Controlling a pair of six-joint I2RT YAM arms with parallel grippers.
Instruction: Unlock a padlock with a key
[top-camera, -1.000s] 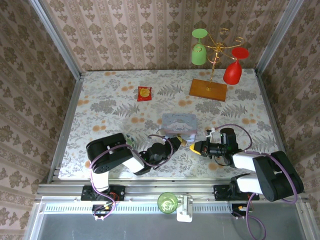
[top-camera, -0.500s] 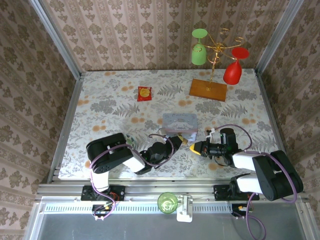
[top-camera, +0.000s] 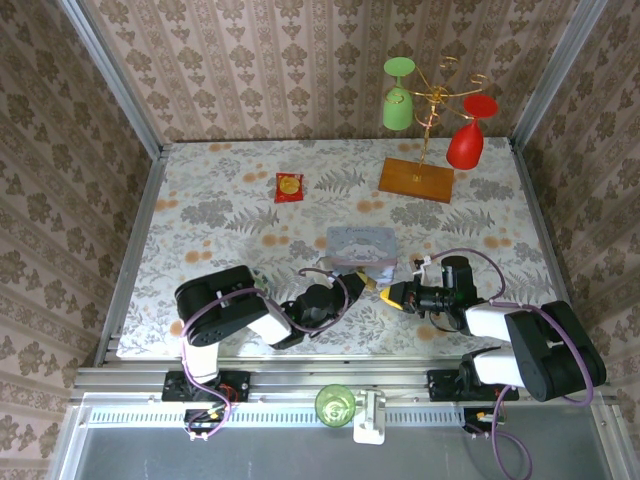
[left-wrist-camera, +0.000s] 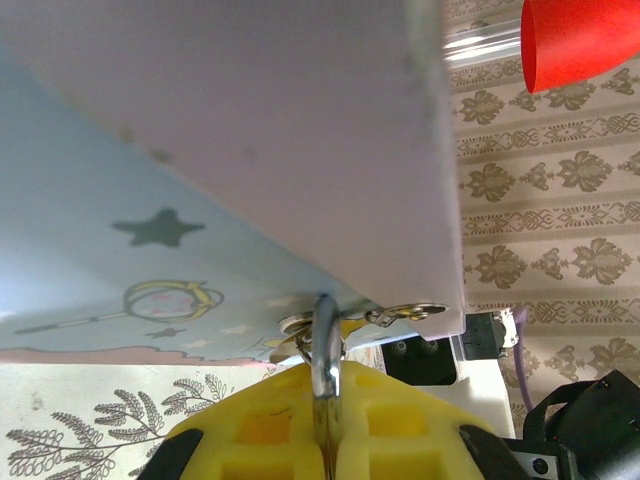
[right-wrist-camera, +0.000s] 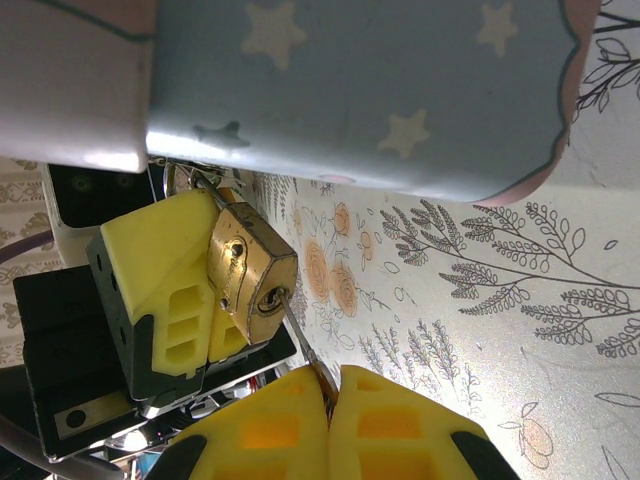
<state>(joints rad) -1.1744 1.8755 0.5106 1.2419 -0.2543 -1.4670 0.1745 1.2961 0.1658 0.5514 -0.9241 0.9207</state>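
A large pale blue tin (left-wrist-camera: 150, 200) printed with a dark star and a yellow ring fills the upper left of the frame, its plain lilac-grey face turned toward the lens. At bottom centre, the yellow fingers (left-wrist-camera: 260, 430) of the left claw (left-wrist-camera: 328, 390) are pressed together on the thin silvery shackle of the padlock (left-wrist-camera: 325, 340), which rises to the tin's lower edge. A small silvery wire loop (left-wrist-camera: 405, 313) lies just right of it. Floral tabletop cloth (left-wrist-camera: 80, 440) shows lower left, a red glass (left-wrist-camera: 578, 38) upper right, and patterned wallpaper (left-wrist-camera: 540, 230) down the right.
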